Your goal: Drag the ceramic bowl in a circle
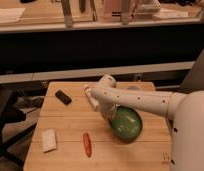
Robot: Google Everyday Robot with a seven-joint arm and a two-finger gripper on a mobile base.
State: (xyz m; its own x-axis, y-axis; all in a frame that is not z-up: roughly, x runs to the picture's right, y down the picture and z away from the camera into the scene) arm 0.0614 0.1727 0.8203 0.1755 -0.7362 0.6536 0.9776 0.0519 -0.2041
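Observation:
The ceramic bowl [126, 124], round and glossy green, sits on the wooden table [70, 155] a little right of its middle. My white arm reaches in from the right across the table. My gripper [112, 115] hangs down at the bowl's left rim and touches it. The arm covers the bowl's upper left edge.
A red elongated object [87, 144] lies left of the bowl toward the front. A white packet [49, 139] lies at the front left. A black object [63, 97] lies at the back left. A pale bottle-like object [89, 95] lies behind the gripper, partly hidden by the arm.

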